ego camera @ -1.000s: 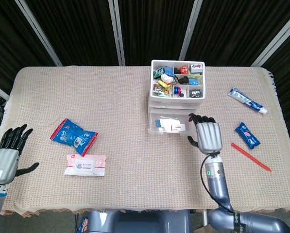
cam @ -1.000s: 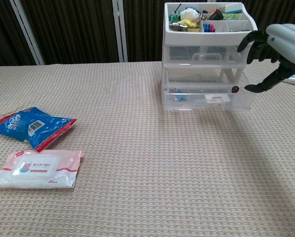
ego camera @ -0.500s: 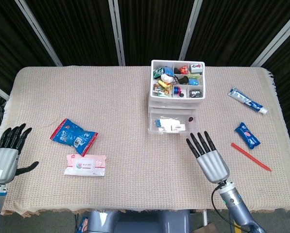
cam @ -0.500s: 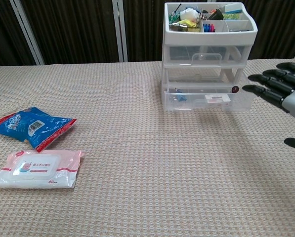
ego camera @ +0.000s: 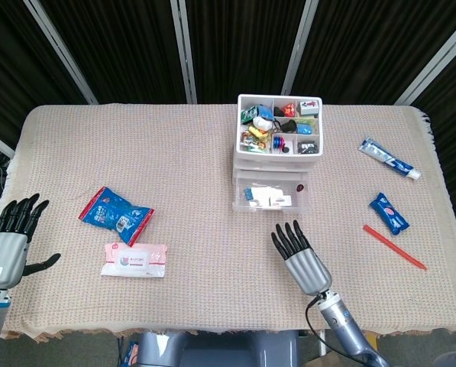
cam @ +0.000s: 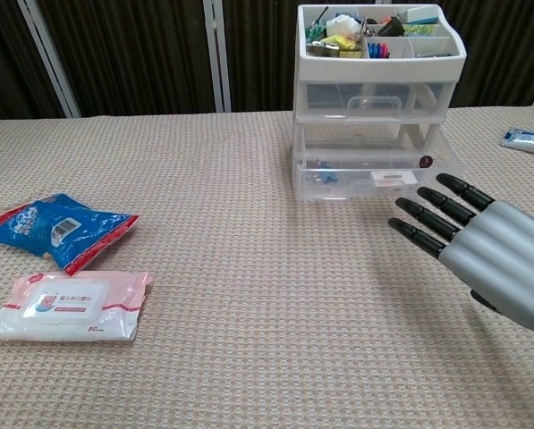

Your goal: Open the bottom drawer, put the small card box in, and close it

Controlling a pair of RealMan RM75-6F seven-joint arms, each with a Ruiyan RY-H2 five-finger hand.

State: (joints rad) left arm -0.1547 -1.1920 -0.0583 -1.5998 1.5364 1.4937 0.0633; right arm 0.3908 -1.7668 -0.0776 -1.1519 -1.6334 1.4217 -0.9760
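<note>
Fingers (cam: 432, 214) on the right hand (ego camera: 302, 255) are spread wide and empty, so I'd meet the bottom drawer (cam: 374, 177) front squarely, then push straight.

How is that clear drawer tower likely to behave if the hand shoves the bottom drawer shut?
The drawer tower looks like thin clear plastic, so probably light; a shove on the bottom drawer may slide the whole unit across the woven cloth. Its loaded top tray sits high, so it might rock backward.
</note>
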